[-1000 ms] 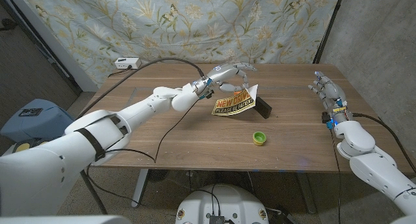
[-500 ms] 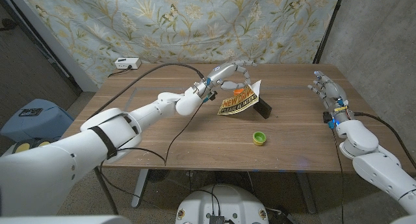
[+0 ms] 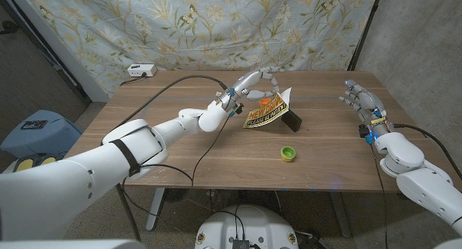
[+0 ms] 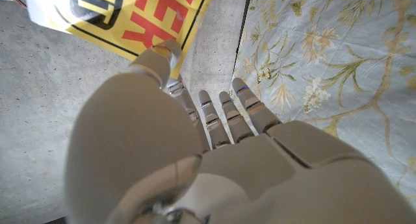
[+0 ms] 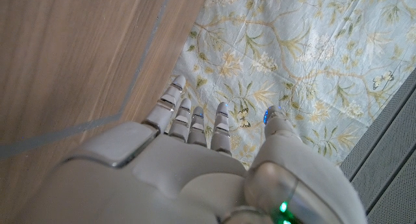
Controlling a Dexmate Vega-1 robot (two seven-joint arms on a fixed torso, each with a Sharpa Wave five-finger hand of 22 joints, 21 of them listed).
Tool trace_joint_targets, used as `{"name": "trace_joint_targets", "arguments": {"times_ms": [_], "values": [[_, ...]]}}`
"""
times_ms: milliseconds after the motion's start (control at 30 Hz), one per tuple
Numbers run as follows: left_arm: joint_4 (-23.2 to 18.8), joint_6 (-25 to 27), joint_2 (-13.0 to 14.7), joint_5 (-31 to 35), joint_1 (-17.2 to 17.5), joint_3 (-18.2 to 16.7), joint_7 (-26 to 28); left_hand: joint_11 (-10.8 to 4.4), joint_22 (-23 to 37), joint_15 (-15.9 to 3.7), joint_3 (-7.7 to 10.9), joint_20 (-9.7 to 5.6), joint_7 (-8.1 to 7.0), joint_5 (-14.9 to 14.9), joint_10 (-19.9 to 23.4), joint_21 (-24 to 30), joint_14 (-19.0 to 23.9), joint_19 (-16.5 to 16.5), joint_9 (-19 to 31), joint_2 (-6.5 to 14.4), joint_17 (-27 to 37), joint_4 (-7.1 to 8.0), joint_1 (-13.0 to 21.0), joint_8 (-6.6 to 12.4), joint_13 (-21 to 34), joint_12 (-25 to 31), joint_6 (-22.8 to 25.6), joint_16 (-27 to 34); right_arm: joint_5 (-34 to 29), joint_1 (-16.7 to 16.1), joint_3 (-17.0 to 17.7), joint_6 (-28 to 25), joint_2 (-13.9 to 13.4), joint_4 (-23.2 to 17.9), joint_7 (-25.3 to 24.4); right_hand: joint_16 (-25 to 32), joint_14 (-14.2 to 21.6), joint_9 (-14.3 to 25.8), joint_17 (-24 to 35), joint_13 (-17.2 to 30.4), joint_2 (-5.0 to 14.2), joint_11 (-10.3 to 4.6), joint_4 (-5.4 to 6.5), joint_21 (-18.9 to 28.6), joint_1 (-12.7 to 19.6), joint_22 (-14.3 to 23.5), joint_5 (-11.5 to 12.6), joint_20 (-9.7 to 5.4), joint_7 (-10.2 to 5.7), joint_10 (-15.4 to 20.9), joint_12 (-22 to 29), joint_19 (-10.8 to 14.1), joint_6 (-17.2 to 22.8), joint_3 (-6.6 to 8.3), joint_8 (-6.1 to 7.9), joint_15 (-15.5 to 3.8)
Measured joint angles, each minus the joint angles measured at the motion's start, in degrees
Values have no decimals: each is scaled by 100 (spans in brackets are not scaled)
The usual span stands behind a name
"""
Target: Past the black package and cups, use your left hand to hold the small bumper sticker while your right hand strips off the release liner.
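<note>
**Sticker lifted in my left hand, right hand yet to come in**

Over the last second I have kept the left hand [image 3: 258, 81] almost in place over the table, and the small bumper sticker [image 3: 266, 110] has stayed with it. It now hangs from my fingertips, tilted, its lower edge just above the black package [image 3: 291, 122] that lies below and to the right and nearer side of the hand. In the left wrist view the thumb [image 4: 164, 55] presses on the sticker's yellow-and-red face [image 4: 123, 19], so I read that hand as pinching the sticker, the other fingers loosely curved.

My right hand [image 3: 359, 99] has barely shifted: it stands well off to the side, fingers apart and pointing forward, holding nothing. The right wrist view shows those fingers [image 5: 195, 123] spread mostly against the patterned cloth.

A green cup [image 3: 288, 153] sits on the table nearer me than the left hand.

My judgement: the hold is made, and the liner is untouched. The right hand must cross over next.
</note>
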Motion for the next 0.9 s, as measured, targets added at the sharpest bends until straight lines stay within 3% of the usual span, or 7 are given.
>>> {"name": "trace_joint_targets", "arguments": {"times_ms": [233, 567, 900], "values": [[231, -108, -144, -499, -3, 9, -367, 115, 0, 379, 41, 166, 9, 21, -34, -12, 4, 23, 0, -2, -28, -8, -1, 1, 0, -61, 9, -4, 7, -82, 62, -283, -102, -237, -68, 0, 34, 0, -8, 0, -22, 23, -41, 43, 22, 0, 0, 50, 31, 23, 22, 51, 31, -23, 0, 34], [410, -140, -296, -1227, 85, -97, -1031, 176, 1, 397, 40, 227, 8, 21, 29, -23, -15, 22, 0, -2, -54, -8, 0, 1, -1, -61, 11, -4, 25, -135, 149, -758, -269, -577, -156, 50, 178, 0, -34, 0, -81, 110, -150, 43, 159, 0, 0, 183, 180, 220, 66, 184, 323, -8, 88, 177], [521, -76, -401, -1649, 118, -132, -1444, 176, 18, 396, 40, 227, -21, 21, 29, -23, -15, 22, 0, -24, -54, -9, -22, -4, -1, -71, 43, -4, 185, -208, 329, -1393, -485, -977, -201, 83, 314, 0, -61, 0, -116, 213, -150, 43, 193, 0, 0, 400, 276, 323, 66, 274, 419, -8, 89, 313]]}}
